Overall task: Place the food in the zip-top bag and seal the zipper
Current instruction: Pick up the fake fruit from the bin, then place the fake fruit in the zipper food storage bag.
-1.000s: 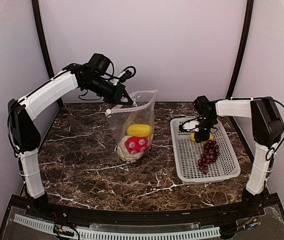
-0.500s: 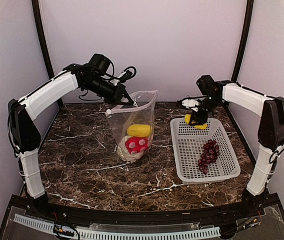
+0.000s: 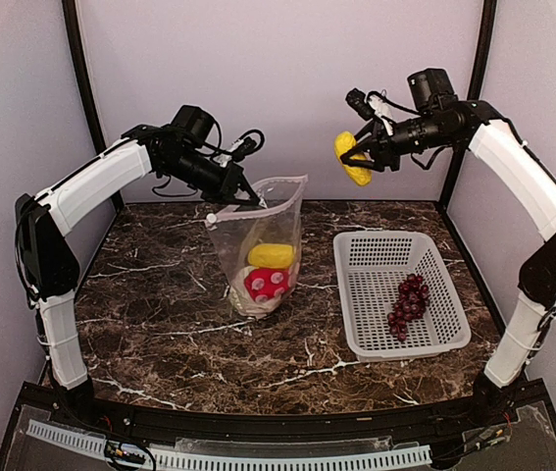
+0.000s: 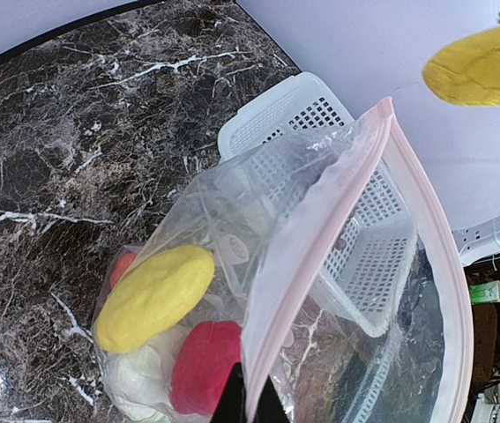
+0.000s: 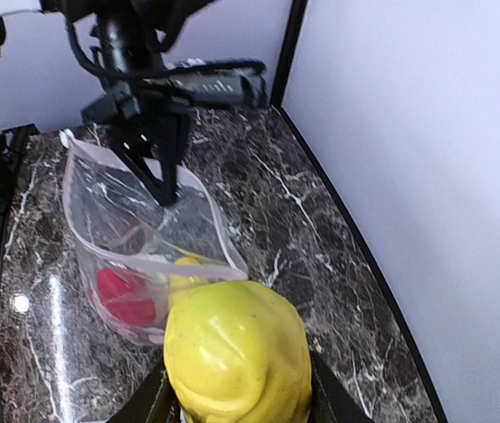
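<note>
Top external view has my left gripper (image 3: 250, 202) clamped on the zipper (image 3: 263, 207) edge of the bag (image 3: 258, 240), holding it upright with its mouth gaping, near the middle of the desk (image 3: 150, 294). Inside the bag sit a yellow piece (image 3: 271, 255), the red pepper (image 3: 266, 284) and, lowest, the white cauliflower (image 3: 241, 300). My right gripper (image 3: 364, 157) is closed around the second yellow piece (image 3: 348, 150), high in the air, above and right of the bag's mouth. The grapes (image 3: 407, 302) lie in the white basket (image 3: 348, 316) on the right.
</note>
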`<action>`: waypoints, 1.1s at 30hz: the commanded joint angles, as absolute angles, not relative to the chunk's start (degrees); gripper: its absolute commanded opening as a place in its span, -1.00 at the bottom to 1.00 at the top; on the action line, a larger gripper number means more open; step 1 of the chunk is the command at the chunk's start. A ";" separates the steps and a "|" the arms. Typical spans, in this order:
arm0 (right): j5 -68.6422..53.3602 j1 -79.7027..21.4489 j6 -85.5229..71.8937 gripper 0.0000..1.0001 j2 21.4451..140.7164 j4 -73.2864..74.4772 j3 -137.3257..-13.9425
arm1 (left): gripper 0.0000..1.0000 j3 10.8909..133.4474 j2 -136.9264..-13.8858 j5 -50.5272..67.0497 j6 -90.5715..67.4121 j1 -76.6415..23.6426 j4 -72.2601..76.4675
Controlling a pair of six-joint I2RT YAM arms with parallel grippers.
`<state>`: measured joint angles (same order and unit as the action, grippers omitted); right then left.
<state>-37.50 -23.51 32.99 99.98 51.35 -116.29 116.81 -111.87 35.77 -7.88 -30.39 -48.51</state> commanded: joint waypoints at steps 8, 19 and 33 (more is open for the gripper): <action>-52.03 -32.09 21.09 -0.31 109.20 44.90 -131.41 | -0.99 118.33 -112.14 36.73 -8.46 -29.53 -50.17; -55.45 -37.09 11.30 -0.26 114.30 28.89 -129.92 | -0.99 119.96 -111.99 36.44 -9.23 -29.53 -51.39; -59.80 -37.17 5.47 -0.09 114.92 20.62 -118.21 | -0.98 120.16 -110.07 35.75 -9.04 -29.44 -52.11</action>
